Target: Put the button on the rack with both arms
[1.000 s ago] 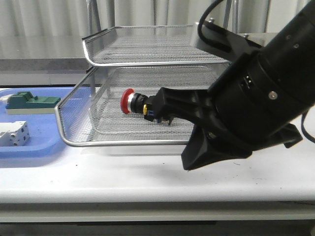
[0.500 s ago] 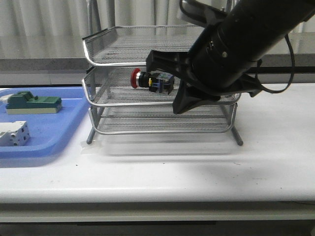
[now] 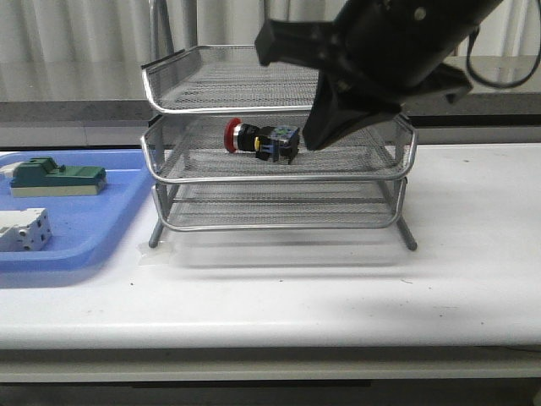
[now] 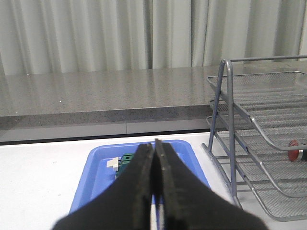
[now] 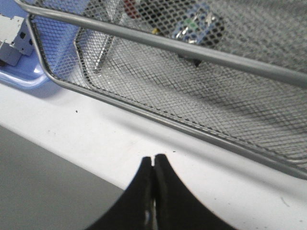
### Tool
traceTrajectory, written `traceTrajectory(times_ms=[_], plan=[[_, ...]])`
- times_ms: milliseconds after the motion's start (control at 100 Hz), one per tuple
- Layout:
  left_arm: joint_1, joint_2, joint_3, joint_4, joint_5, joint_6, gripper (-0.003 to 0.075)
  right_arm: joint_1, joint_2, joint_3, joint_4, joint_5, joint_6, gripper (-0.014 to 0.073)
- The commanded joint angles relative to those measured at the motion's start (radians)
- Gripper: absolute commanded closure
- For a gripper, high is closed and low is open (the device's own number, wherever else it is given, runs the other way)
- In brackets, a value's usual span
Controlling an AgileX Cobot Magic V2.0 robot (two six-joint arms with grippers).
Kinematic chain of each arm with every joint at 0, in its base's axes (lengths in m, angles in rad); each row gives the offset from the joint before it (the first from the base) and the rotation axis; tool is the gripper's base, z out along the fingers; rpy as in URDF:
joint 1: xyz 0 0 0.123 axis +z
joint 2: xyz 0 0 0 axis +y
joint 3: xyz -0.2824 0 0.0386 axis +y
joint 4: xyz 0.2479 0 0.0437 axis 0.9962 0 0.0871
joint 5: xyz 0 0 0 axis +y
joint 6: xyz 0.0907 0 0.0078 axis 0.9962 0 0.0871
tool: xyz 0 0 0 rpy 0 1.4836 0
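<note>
red button (image 3: 260, 139) on rack's (image 3: 279, 173) mid tier, just beside right claw (image 5: 153, 165).

A red-capped button (image 3: 260, 139) (black, yellow and blue body) lies in the silver mesh rack (image 3: 169, 91) beside a blue tray (image 3: 93, 222).

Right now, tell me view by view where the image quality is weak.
Front view: the right arm is a dark mass hiding part of the rack; the button is sharp. Left wrist view: shut fingers blurred. Right wrist view: button dim behind mesh.
</note>
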Motion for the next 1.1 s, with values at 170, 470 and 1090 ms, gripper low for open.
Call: traceTrajectory(times_ms=[170, 470, 1090], plan=[[0.003, 0.008, -0.029, -0.011, -0.066, -0.007, 0.0741, -0.069, -0.249, 0.026, -0.140, 0.014, -0.008, 0.0692], [0.003, 0.008, -0.029, -0.011, -0.066, -0.007, 0.0741, -0.260, -0.576, 0.213, -0.190, 0.055, -0.008, 0.0692], [0.003, 0.008, -0.029, -0.011, -0.066, -0.007, 0.0741, -0.392, -1.200, 0.475, -0.301, 0.157, -0.008, 0.0692]])
